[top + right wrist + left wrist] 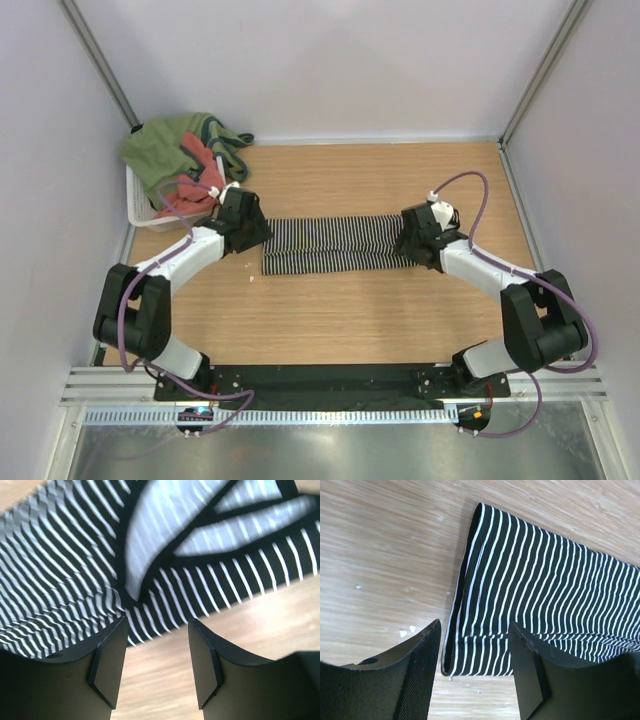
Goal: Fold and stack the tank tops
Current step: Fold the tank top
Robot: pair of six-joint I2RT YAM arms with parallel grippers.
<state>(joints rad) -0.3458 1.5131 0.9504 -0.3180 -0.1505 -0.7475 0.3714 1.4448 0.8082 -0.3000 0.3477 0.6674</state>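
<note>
The wooden table (340,320) fills the middle of the top view. Its pale grain is smooth. Plain walls close it at the left, right and upper sides. Bare wood lies below the cloth and also above it.

The striped tank top (330,245) lies flat in the centre of the frame as a long folded band. It is soft, with thin black and white lines. Its left end is a straight doubled edge. At its right end, the right wrist view shows black trim in curves, a little blurred.

In the upper left, the white basket (135,205) stands at the table edge against the wall. It holds a heap with a green cloth (160,150) on top and the salmon-red tank top (190,185) under it.

The left gripper (475,665) hangs over the left end of the band. Its jaws are about half apart and hold nothing, and the cloth corner shows between them. The right gripper (156,655) is at the right end, also about half apart and holding nothing. Whether either one touches the cloth I cannot tell.

Small white crumbs (407,630) lie on the wood beside the left finger.
</note>
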